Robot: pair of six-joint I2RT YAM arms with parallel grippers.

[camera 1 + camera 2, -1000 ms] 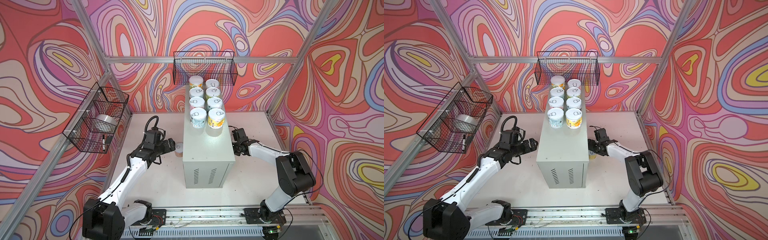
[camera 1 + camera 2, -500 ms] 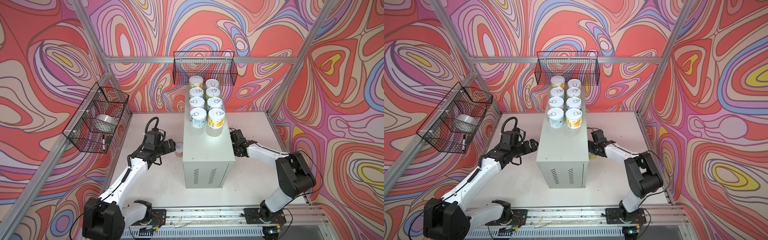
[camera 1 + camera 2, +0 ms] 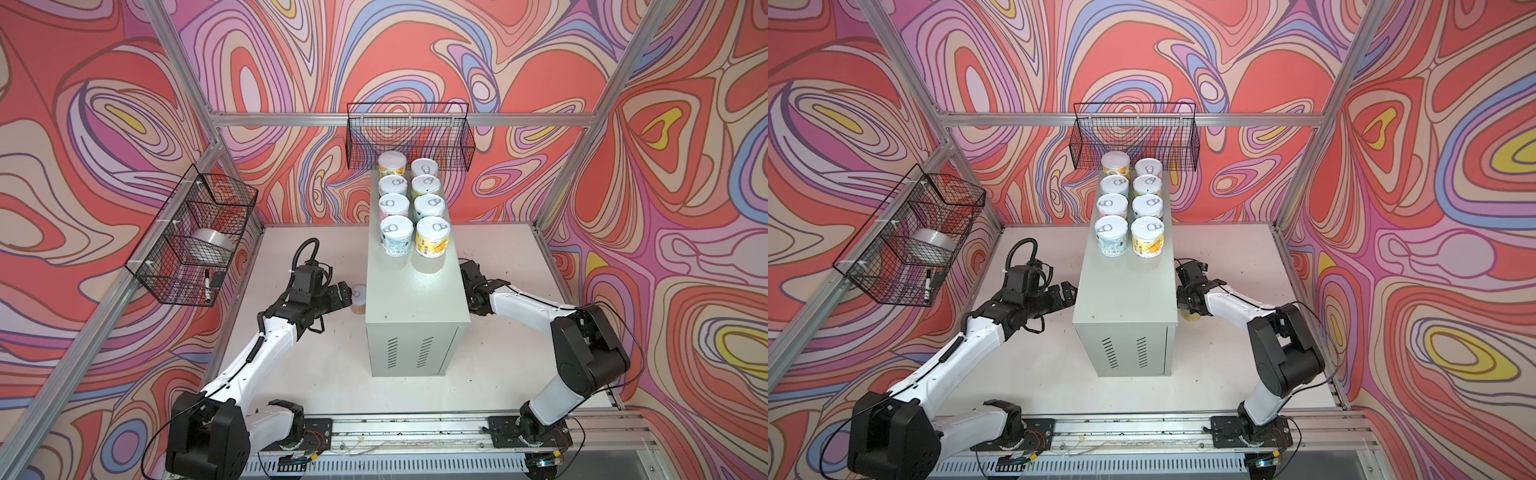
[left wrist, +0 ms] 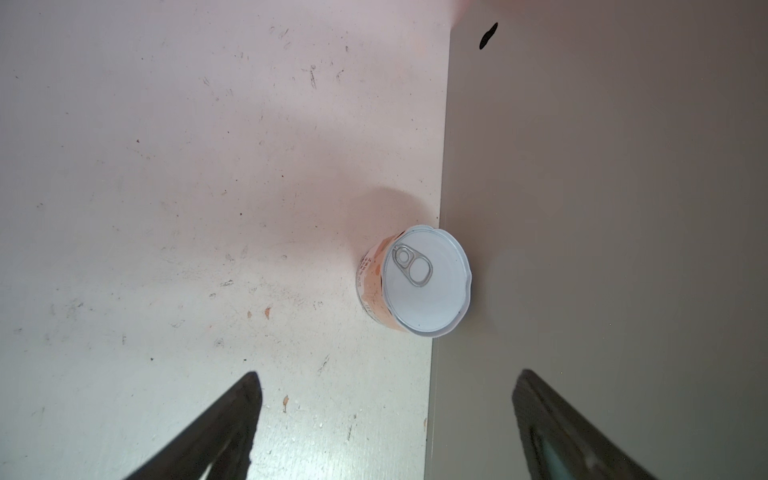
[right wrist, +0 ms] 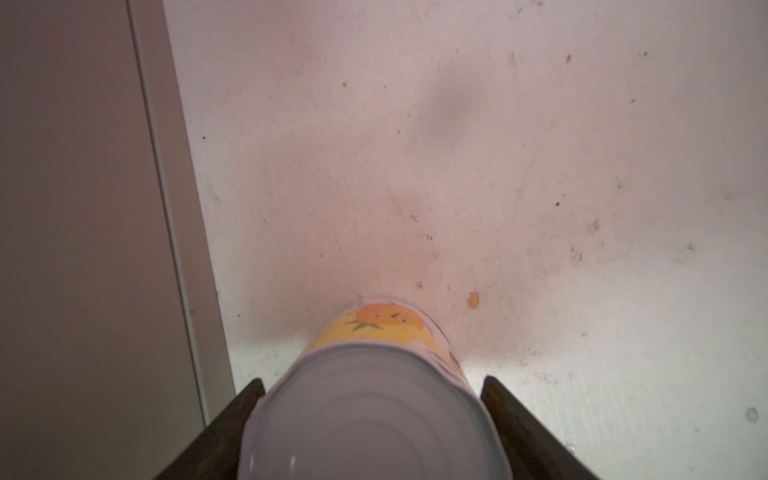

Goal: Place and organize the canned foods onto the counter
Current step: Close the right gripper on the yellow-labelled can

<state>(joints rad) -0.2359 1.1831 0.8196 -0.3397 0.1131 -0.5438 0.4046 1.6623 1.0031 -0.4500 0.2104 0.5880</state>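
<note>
Eight cans (image 3: 394,205) already stand on the grey cabinet (image 3: 415,299), in two neat columns of four packed at the far end. That leaves the near half of the glossy top bare, which I judge is where the last two belong. Both of those are down on the white bench (image 3: 316,365), one on each side of the cabinet.

Right side first. The yellow can (image 5: 370,399) stands on the bench just beside the cabinet's right wall. The right jaws sit one on each side of it, right at its wall. Pinching, or a hair off? I cannot tell from the wrist view. The end facing that camera shows rings and no pull tab in the part I see, so the can may be upside down. In a top view the yellow can (image 3: 1192,318) peeks out under the right arm (image 3: 1225,303).

Now the left. The orange can (image 4: 419,280) stands upright, tab up, tight against the cabinet's left wall, touching or nearly so. The left jaws are spread wide and empty, short of it, with the can lined up ahead of the gap. In a top view the orange can (image 3: 358,296) sits just ahead of the left arm (image 3: 282,328). My worry is that the wall leaves little room for a jaw on the cabinet side. I reckon the grip wants to run along the wall, not across it.
</note>
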